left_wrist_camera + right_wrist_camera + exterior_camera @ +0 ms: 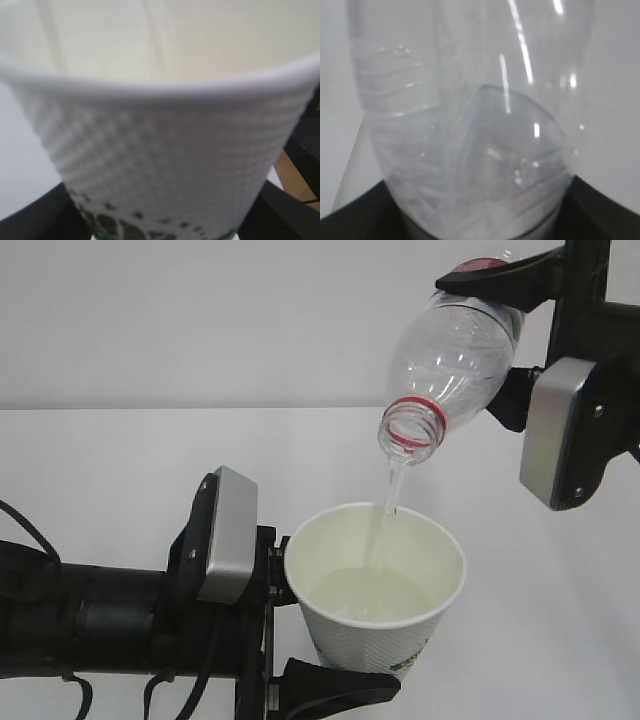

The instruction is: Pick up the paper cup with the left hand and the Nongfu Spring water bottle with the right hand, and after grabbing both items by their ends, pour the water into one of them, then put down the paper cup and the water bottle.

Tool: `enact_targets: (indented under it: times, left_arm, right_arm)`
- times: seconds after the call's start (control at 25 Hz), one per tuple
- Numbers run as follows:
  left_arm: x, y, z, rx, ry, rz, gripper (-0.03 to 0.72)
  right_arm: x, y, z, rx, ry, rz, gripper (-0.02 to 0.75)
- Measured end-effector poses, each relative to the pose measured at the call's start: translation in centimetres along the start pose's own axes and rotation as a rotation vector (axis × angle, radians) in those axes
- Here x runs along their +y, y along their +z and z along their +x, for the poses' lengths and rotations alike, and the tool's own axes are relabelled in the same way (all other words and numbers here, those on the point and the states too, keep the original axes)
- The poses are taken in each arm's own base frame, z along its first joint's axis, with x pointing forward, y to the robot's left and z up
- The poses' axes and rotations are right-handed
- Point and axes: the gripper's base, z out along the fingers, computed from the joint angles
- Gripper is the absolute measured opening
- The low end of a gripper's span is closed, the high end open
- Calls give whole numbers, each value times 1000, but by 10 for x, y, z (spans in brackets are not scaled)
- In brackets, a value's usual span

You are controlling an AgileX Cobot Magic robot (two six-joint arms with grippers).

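My left gripper (320,635) is shut on the paper cup (395,640) low in the exterior view and holds it upright. The cup's white embossed wall (160,140) fills the left wrist view, with black fingers (35,215) at both lower corners. My right gripper (475,340) is shut on the body of the Nongfu Spring water bottle (455,355), which tilts neck-down above the cup. A thin stream of water (393,490) falls from the red-ringed mouth into the cup, where water (372,595) has pooled. The clear bottle (470,125) fills the right wrist view between dark fingers (355,215).
The white table (120,460) stretches behind both arms to a plain white wall. A strip of wooden floor (295,175) shows at the right edge of the left wrist view. The left arm's black body and cables lie along the lower left.
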Motion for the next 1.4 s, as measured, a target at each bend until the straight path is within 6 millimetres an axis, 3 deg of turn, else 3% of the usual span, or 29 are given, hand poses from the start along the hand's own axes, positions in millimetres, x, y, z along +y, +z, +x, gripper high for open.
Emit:
enact_targets:
  times: [1.4]
  left_arm:
    - [0,0,0,3,0,-1,554]
  right_arm:
    - [-2,0,2,24,12,22,512]
